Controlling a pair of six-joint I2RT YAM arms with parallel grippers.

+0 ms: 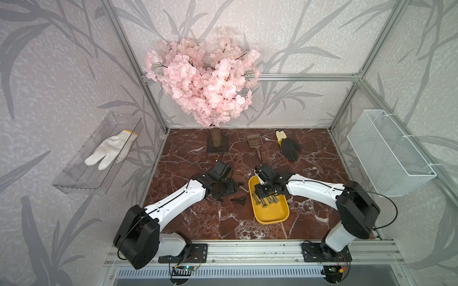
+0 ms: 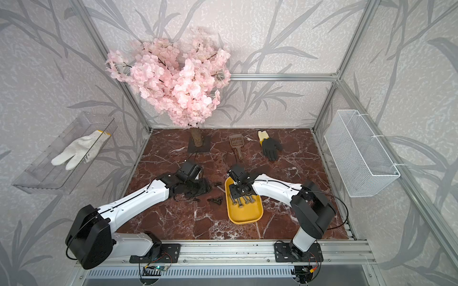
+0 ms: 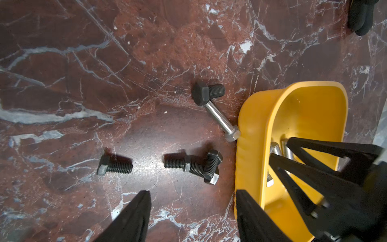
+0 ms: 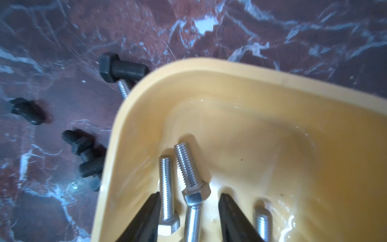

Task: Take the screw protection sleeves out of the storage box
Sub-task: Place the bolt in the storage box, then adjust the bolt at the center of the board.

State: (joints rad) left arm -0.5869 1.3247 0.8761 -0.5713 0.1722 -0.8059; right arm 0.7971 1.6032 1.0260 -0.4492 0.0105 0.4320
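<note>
The yellow storage box (image 1: 272,218) lies right of the table's middle, and only silver bolts (image 4: 166,184) show in the part of it I can see. Several black screw protection sleeves (image 3: 114,165) lie outside it on the marble: a cluster (image 1: 239,200) left of the box and one (image 3: 208,93) beside a loose silver bolt (image 3: 222,120) that leans on the box's outer wall. My left gripper (image 3: 192,191) hangs open over the marble just short of the cluster, one finger close to the box wall. My right gripper (image 4: 190,194) is inside the box, open, straddling silver bolts.
A pink blossom tree (image 1: 205,79) stands at the back on a square base. A brown scoop (image 1: 255,143) and a black glove (image 1: 290,148) lie behind the box. A clear bin (image 1: 74,178) holding a white glove hangs left; a white mesh basket (image 1: 389,153) hangs right.
</note>
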